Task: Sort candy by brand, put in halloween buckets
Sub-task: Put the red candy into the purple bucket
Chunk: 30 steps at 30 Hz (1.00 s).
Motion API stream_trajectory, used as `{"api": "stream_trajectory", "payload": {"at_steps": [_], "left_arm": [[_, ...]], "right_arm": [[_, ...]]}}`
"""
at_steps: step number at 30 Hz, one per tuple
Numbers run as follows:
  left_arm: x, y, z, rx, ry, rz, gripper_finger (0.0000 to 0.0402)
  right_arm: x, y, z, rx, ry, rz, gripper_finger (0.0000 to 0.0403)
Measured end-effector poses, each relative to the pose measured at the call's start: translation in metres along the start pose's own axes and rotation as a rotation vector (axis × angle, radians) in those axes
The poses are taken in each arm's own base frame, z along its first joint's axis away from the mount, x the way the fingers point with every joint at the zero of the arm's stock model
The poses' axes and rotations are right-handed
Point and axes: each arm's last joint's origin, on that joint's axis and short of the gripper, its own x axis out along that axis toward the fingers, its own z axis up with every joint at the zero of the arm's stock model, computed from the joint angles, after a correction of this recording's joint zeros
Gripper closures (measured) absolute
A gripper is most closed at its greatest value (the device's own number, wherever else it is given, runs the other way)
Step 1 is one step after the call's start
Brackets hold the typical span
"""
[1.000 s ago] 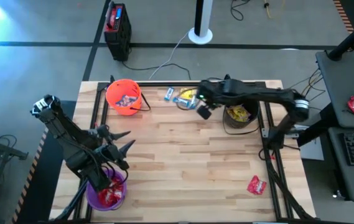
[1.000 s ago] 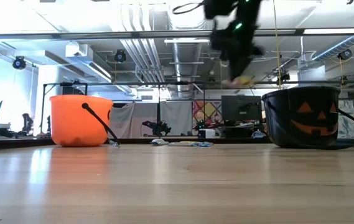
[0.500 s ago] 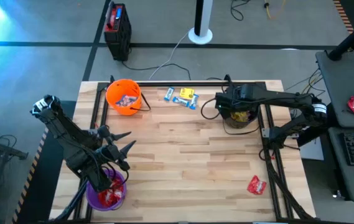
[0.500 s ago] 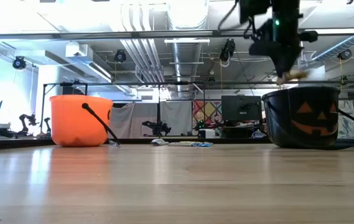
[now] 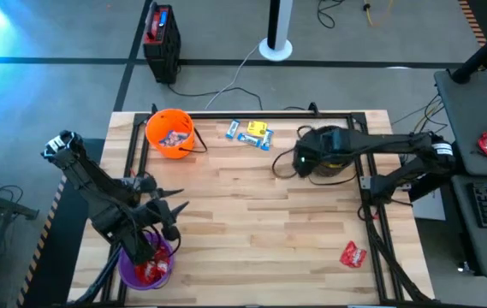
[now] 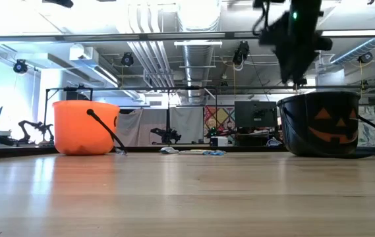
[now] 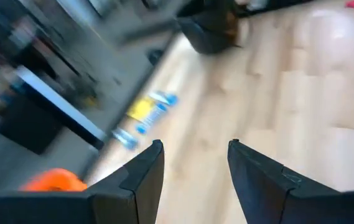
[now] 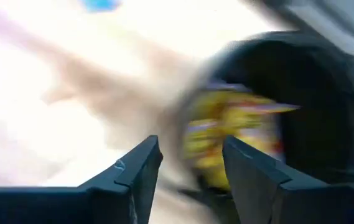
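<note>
My right gripper [image 5: 314, 159] [image 8: 186, 146] hangs open over the black halloween bucket [image 6: 322, 123], near its left rim. Yellow candy [image 8: 226, 134] lies inside the bucket, below the fingers. My left gripper [image 5: 173, 198] [image 7: 195, 146] waits open and empty at the near left, above the purple bucket [image 5: 147, 267], which holds red candy. Blue-and-white and yellow candy [image 5: 250, 133] lies flat on the table at the far edge. The orange bucket [image 5: 170, 133] stands at the far left with candy in it.
A larger red bag [image 5: 353, 253] lies on the table near the right front corner. A black frame rail [image 5: 252, 112] runs along the far edge. Bare wood [image 5: 252, 222] spreads across the middle of the table.
My right gripper has gone from the far-edge candy toward the table's right and now hangs over the black bucket. The yellow candy that hung at its fingertips half a second ago is gone from them. My left gripper has turned slightly in place.
</note>
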Motion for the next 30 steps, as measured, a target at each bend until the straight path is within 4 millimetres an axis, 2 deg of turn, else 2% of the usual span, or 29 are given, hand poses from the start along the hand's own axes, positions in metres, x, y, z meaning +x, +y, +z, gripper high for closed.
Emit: {"api": "stream_trajectory", "payload": {"at_steps": [2,6,8,11,15,18,21,27,30], "left_arm": [[0.001,-0.003,0.005,-0.040,0.045,-0.060,0.0239],[0.000,-0.012,0.016,0.058,0.029,-0.164,0.0239],[-0.002,-0.014,0.022,0.115,-0.004,-0.199,0.0239],[-0.003,-0.014,0.031,0.180,-0.002,-0.282,0.0239],[-0.004,-0.012,0.042,0.236,-0.003,-0.352,0.0239],[-0.003,-0.011,0.046,0.302,-0.018,-0.364,0.0239],[0.001,-0.011,0.049,0.344,-0.042,-0.355,0.0239],[0.011,-0.009,0.050,0.347,-0.045,-0.321,0.0239],[0.014,-0.009,0.049,0.348,-0.036,-0.312,0.0239]], "right_arm": [[-0.010,0.017,-0.010,-0.080,0.003,0.149,0.0232],[-0.027,0.054,-0.046,-0.271,0.102,0.418,0.0234],[-0.035,0.071,-0.071,-0.369,0.164,0.489,0.0239],[-0.045,0.085,-0.113,-0.408,0.322,0.504,0.0246],[-0.052,0.087,-0.156,-0.286,0.538,0.364,0.0252],[-0.052,0.084,-0.175,-0.141,0.576,0.222,0.0249],[-0.048,0.087,-0.187,-0.052,0.586,0.165,0.0239],[-0.020,0.092,-0.205,-0.006,0.665,-0.001,0.0209],[-0.001,0.093,-0.221,-0.120,0.774,-0.064,0.0200]]}}
